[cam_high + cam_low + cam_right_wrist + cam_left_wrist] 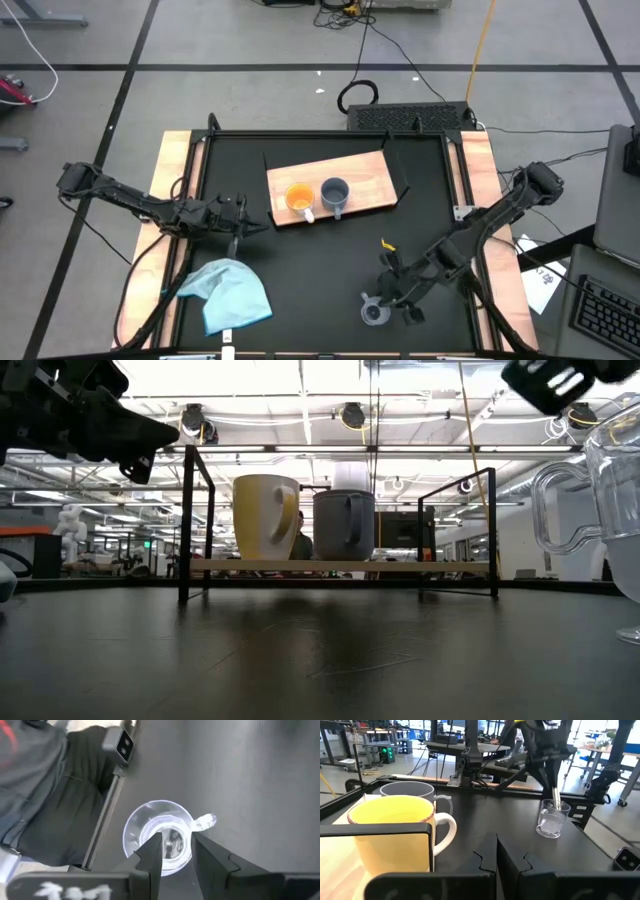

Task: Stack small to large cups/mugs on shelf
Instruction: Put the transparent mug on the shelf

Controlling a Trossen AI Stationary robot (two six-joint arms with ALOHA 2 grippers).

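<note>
The orange cup (299, 198) and the grey-blue cup (334, 194) stand upright side by side on the light-brown wooden shelf (365, 175), which sits raised on a black frame (188, 520). The clear cup (375, 313) stands upright on the black tabletop near the front right. My right gripper (177, 845) is open above it, pointing down, with one finger (152, 852) inside the cup and the other (210, 860) outside, beside the handle (205, 821). My left gripper (255, 228) is shut and empty, left of the shelf, level with the orange cup (395, 832). My right gripper comes at the clear cup from above, one finger inside it and one outside its wall (189, 837) next to the handle. I cannot tell whether either finger touches the wall. The cup stands upright with its base (548, 831) on the table.
A light blue cloth (230, 295) lies crumpled at the front left of the table. Wooden side rails (170, 170) run along the table's left and right edges. The shelf's black frame posts (495, 530) stand at its ends. Bare black tabletop (320, 270) lies between shelf and clear cup.
</note>
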